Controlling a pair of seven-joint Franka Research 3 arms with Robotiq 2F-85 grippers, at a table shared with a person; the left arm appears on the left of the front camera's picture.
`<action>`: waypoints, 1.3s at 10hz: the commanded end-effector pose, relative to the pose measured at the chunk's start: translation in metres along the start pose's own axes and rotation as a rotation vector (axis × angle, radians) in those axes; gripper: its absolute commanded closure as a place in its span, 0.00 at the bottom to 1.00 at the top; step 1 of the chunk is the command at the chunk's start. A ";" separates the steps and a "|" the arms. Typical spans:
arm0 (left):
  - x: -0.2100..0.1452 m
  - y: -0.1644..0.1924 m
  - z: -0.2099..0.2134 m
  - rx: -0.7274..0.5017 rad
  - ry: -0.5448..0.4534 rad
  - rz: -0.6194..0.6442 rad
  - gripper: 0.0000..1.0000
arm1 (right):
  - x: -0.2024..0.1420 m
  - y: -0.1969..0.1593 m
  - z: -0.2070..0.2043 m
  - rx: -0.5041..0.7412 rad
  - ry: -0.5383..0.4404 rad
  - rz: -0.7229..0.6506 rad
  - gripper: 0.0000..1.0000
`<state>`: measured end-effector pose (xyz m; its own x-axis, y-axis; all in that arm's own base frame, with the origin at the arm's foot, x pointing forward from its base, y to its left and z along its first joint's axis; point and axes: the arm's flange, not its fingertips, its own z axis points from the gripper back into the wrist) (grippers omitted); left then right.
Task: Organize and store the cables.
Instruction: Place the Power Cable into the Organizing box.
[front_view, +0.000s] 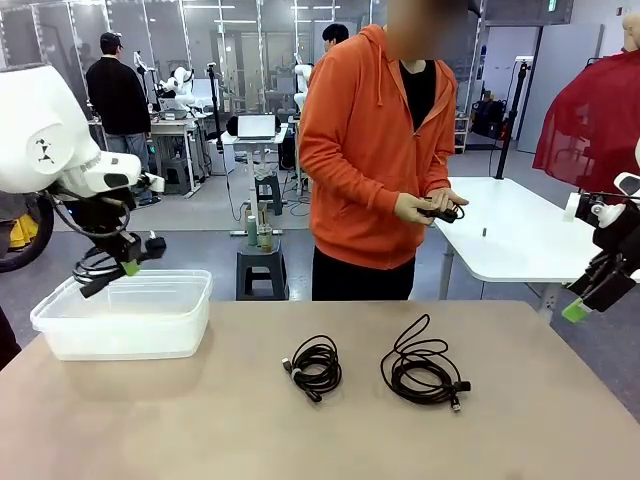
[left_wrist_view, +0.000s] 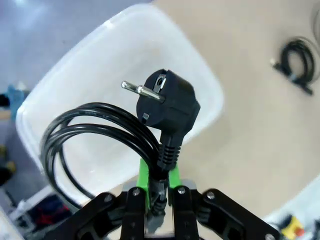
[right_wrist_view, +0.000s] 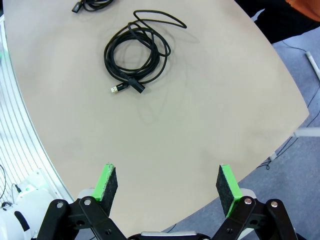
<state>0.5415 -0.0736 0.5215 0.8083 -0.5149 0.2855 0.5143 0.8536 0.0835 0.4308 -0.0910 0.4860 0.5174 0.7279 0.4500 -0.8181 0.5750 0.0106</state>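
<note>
The black power cable (left_wrist_view: 115, 122) is wound in a loose coil. It hangs up in the air over the clear plastic tub (left_wrist_view: 125, 45). Its round plug (left_wrist_view: 167, 102) has 2 metal pins and sticks up past the pincer. The left gripper (left_wrist_view: 159, 176) is clamped tight on this cable, just below the plug, with a green pad on each side of the cord. From the front, the same coil dangles from the left gripper (front_view: 125, 268), above the tub (front_view: 125, 315).

2 more cables lie on the table (front_view: 300, 430), near the middle and a little apart. The small coil (front_view: 315, 367) is on the left. The big coil (front_view: 422, 368) is on the right, and 1 loop of it sticks out toward the person. The right wrist view shows the big coil (right_wrist_view: 135, 52) with a gold plug end (right_wrist_view: 115, 90).

The person in an orange hoodie stands at the far side. Both of the person's hands (front_view: 430, 207) hold another black cable at waist height.

The right gripper (right_wrist_view: 167, 182) has its 2 green pads wide apart, with nothing between them. It hangs over the right edge of the table, away from the coils.
</note>
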 end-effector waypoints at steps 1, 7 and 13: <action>0.018 0.022 -0.005 -0.002 0.018 0.179 0.83 | 0.002 -0.002 0.002 0.009 0.000 0.001 0.00; 0.004 0.089 -0.055 0.007 0.052 0.400 0.83 | 0.002 -0.002 0.002 0.009 0.000 0.001 0.00; 0.020 0.114 -0.109 -0.041 0.056 0.485 0.83 | 0.002 -0.002 0.002 0.009 0.000 0.001 0.00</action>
<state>0.6363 0.0046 0.4300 0.9736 -0.0925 0.2087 0.1114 0.9905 -0.0808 0.4312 -0.0911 0.4861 0.5175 0.7280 0.4497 -0.8181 0.5750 0.0105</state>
